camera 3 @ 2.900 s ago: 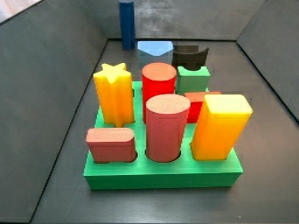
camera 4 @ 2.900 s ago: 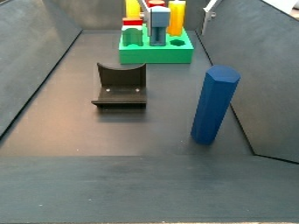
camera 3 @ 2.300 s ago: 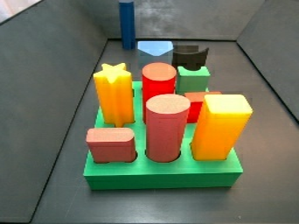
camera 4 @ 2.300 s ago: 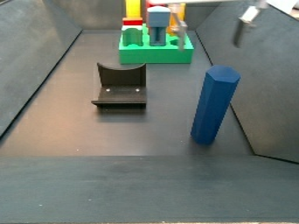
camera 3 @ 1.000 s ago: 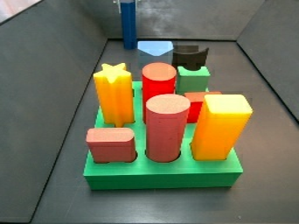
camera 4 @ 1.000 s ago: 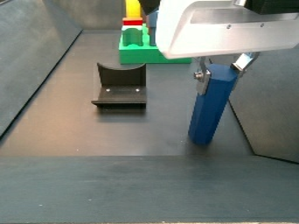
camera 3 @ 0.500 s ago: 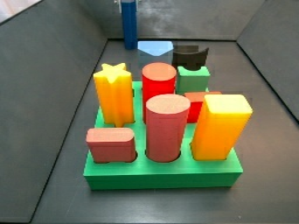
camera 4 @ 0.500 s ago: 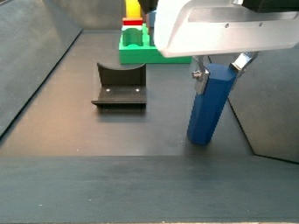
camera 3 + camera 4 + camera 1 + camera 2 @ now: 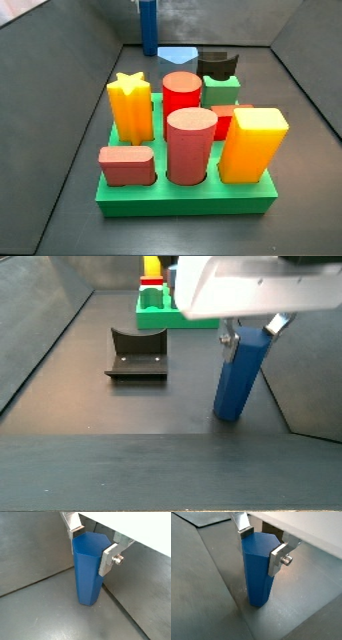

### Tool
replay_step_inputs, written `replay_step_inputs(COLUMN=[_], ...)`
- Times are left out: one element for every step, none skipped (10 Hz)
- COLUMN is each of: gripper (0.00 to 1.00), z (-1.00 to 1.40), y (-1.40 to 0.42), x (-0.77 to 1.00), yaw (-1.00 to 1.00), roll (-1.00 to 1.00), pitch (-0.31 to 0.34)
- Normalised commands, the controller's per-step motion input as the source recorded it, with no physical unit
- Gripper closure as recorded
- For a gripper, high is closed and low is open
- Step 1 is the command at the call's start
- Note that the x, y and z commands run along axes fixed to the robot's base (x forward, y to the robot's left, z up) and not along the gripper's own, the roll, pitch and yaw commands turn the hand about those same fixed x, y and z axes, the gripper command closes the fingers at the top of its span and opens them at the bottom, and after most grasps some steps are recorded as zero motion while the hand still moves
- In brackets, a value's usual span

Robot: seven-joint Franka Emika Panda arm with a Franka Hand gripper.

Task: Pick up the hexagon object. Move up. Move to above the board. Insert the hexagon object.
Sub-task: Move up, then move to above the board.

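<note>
The hexagon object (image 9: 88, 572) is a tall dark blue column standing upright on the grey floor, close to a side wall; it shows in both wrist views (image 9: 258, 574) and both side views (image 9: 238, 381) (image 9: 147, 30). My gripper (image 9: 92, 547) (image 9: 261, 547) is over its top, one silver finger pressed against each of two opposite sides, shut on it. The gripper's white body (image 9: 261, 286) hides part of the board in a side view. The board (image 9: 187, 205) (image 9: 167, 318), a bright green block full of tall pegs, stands at the other end of the floor.
The fixture (image 9: 136, 354) (image 9: 218, 64) stands between the column and the board. A pale blue peg stands upright in the board. The board holds a yellow star (image 9: 130, 105), two red cylinders (image 9: 191, 145), an orange square peg (image 9: 254, 145) and a small green cube (image 9: 222, 92). Grey walls enclose the floor.
The gripper came into view, came down over the column's top and its fingers now sit against the column's sides. The column stays upright, nudged slightly sideways.
</note>
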Motion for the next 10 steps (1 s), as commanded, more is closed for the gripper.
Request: replay_step_inputs(gripper=[1.00,1.00,1.00,1.00,1.00,1.00,1.00,1.00,1.00,1.00], z=[0.71,0.55,0.47,0.28,0.18,1.00,1.00,1.00,1.00,1.00], y=[-0.01,0.00,0.00,0.00,0.00,-0.08,-0.08,-0.08,-0.07,-0.05], x=[-0.06,-0.05,-0.04,-0.03,-0.02,0.08,0.07,0.05,0.04,0.03], yaw=[0.00,-0.01,-0.01,0.00,0.01,-0.10,-0.09,-0.08,-0.06,-0.04], roll=[0.01,0.04,0.05,0.07,0.07,0.00,-0.01,-0.02,-0.01,0.00], pitch=[0.020,0.035,0.045,0.066,0.077,-0.224,-0.216,-0.163,-0.080,-0.005])
